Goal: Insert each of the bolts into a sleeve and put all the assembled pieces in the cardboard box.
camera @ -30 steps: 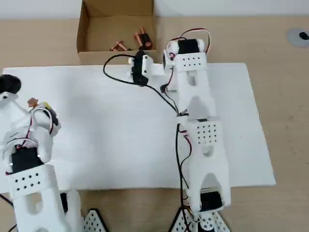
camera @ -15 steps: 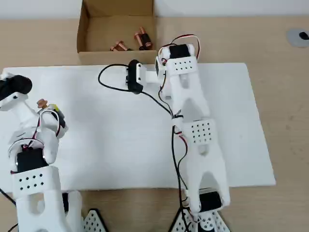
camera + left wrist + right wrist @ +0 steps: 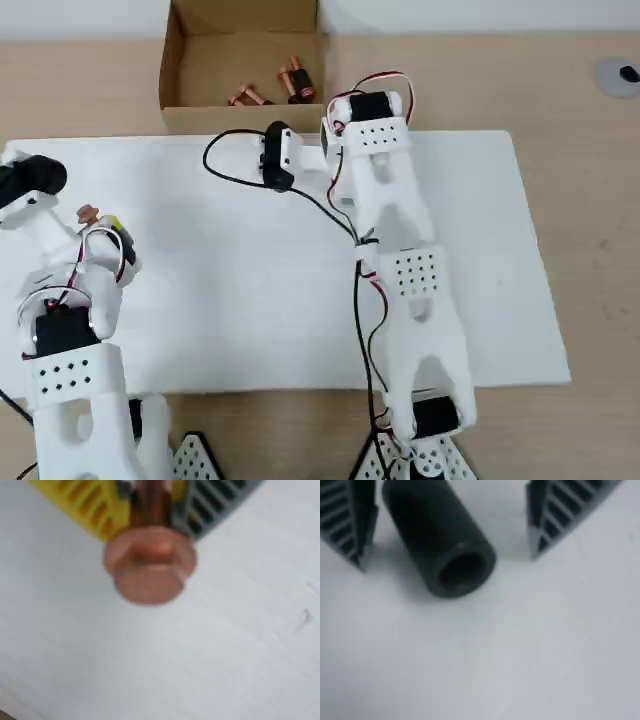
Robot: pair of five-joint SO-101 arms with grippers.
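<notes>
A copper bolt (image 3: 150, 565) is pinched by its shank between the yellow and grey fingers of my left gripper (image 3: 150, 510), head outward, just above the white mat. From above, that bolt (image 3: 88, 213) shows at the mat's left side, at the tip of the left arm. A black sleeve (image 3: 442, 545) lies on the mat between the fingers (image 3: 560, 515) of my right gripper (image 3: 448, 557), which stands open around it without touching. The right arm (image 3: 375, 150) stretches to the mat's far edge near the cardboard box (image 3: 170, 70), which holds assembled copper pieces (image 3: 295, 80).
The white mat (image 3: 230, 280) covers much of the wooden table. The right arm's black cable (image 3: 225, 165) loops over the mat near the box. A dark object (image 3: 625, 72) lies at the table's far right.
The right arm has swung left and lowered at the mat's far edge. The left arm has shifted slightly right with the bolt still held. Little moved in the last half second.
</notes>
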